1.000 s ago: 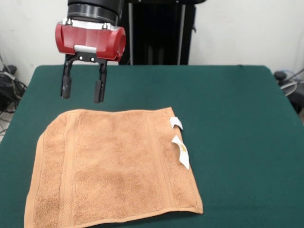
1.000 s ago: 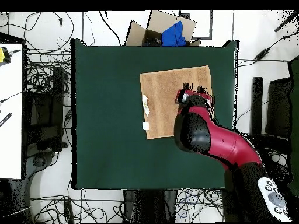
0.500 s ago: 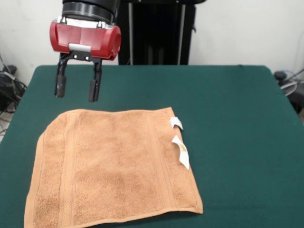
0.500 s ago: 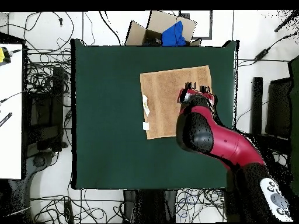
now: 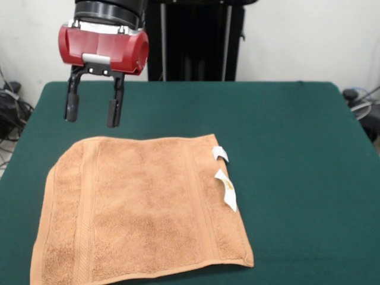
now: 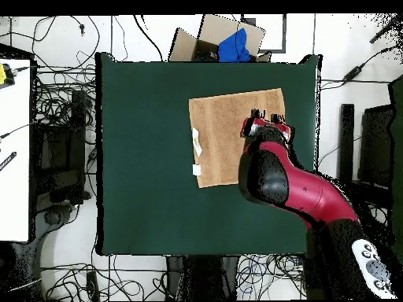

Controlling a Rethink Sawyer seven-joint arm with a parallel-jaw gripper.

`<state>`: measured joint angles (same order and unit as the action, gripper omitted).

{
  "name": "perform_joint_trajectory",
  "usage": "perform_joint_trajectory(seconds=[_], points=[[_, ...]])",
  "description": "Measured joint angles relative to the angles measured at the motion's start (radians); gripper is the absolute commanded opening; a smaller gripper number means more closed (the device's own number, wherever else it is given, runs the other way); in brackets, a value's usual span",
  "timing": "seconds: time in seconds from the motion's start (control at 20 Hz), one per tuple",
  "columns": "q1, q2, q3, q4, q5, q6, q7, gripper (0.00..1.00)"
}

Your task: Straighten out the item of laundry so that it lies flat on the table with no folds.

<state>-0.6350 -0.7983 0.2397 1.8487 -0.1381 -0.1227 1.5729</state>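
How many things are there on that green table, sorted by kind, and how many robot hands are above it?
Towels: 1, the orange-tan towel, lying flat on the table
White tags on its edge: 2, the tags
Robot hands: 1, the hand, open, above the table
Total: 4

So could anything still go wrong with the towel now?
Maybe two things. The towel looks flat, but its near edge runs off the bottom of the front view, so a fold there might go unseen. The gripper hangs with open jaws high above the towel; dipping low, it might snag and wrinkle it.
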Motion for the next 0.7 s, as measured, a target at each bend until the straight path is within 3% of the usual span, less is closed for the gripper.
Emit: perform_joint_trajectory(seconds=[0.7], points=[[0.005,0.0,-0.003,-0.008,0.0,0.0,0.0,1.0]])
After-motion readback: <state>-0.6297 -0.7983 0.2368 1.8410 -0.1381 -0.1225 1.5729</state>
